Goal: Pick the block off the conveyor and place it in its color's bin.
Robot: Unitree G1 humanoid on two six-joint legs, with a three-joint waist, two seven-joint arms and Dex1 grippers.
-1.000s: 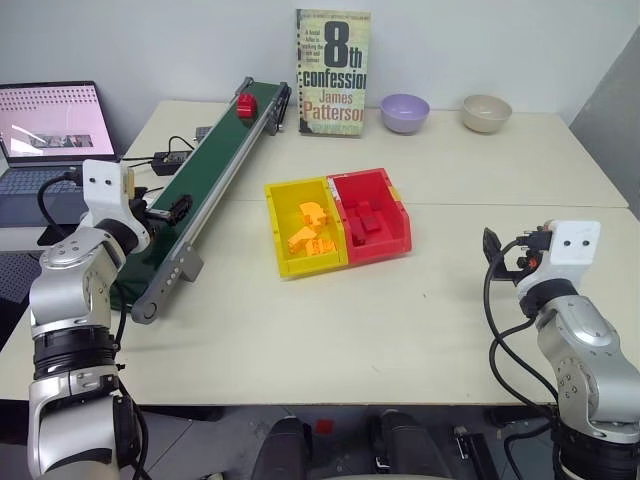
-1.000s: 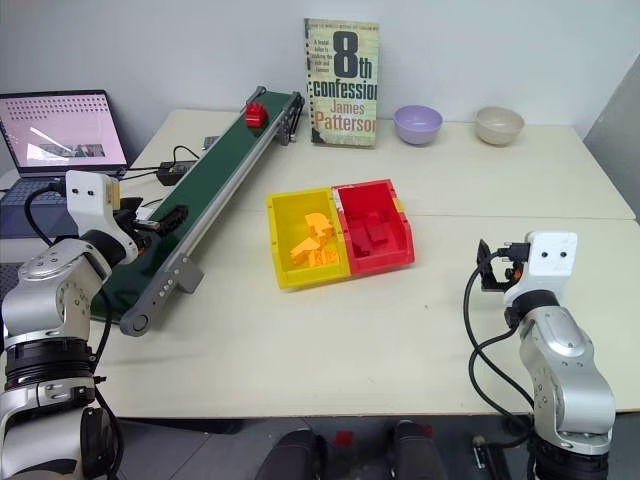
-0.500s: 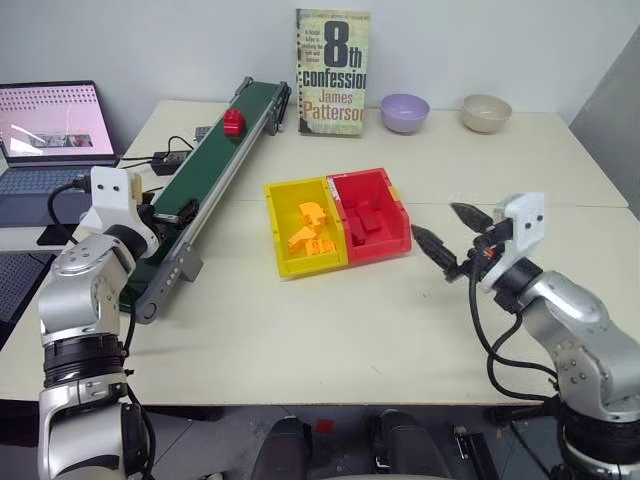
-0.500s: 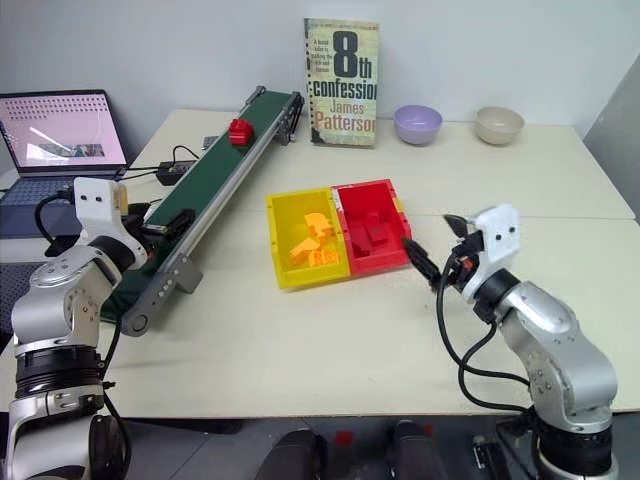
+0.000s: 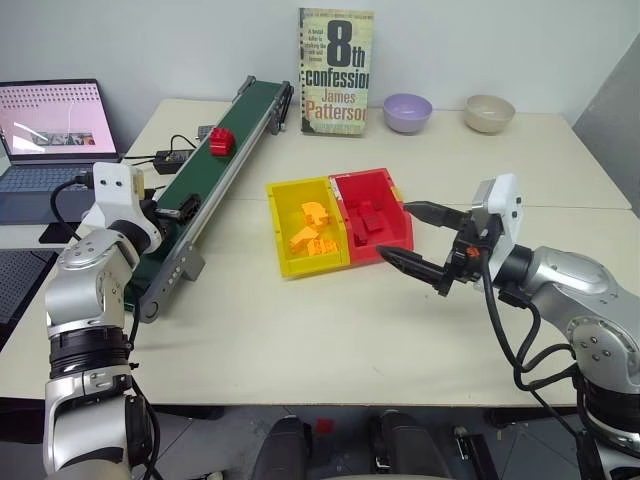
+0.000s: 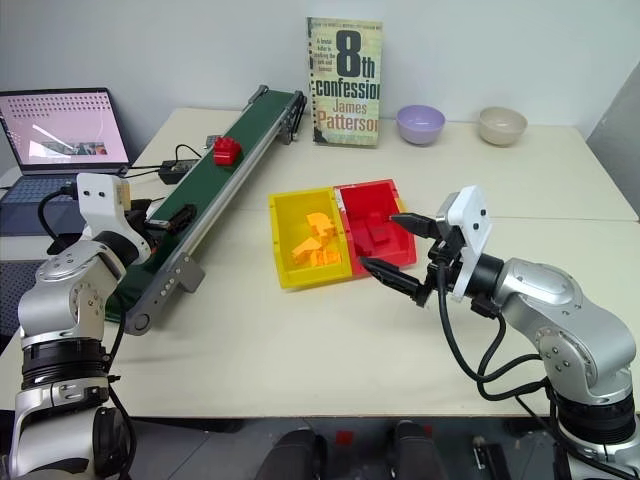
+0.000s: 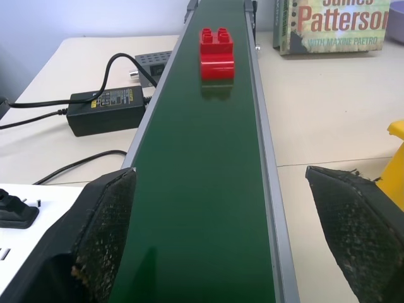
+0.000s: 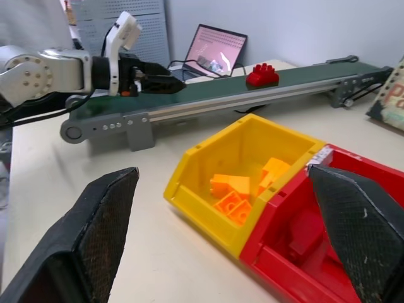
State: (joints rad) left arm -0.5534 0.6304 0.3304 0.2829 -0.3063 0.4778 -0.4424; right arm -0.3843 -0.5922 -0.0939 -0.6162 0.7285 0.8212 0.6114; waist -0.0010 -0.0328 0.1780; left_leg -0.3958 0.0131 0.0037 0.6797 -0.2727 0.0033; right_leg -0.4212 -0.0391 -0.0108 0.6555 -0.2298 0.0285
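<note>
Red studded plastic block rides the dark green belt conveyor, well ahead of my left gripper.

I hold the left gripper low over the belt with its black fingers spread wide, one near each grey frame edge, so I judge the block can run straight between them. The belt ahead of it is bare. My right gripper hovers just beside the front of the red open-topped plastic bin, fingers also spread and holding nothing. The joined yellow bin sits between that bin and the conveyor, so carrying over needs care.
</note>
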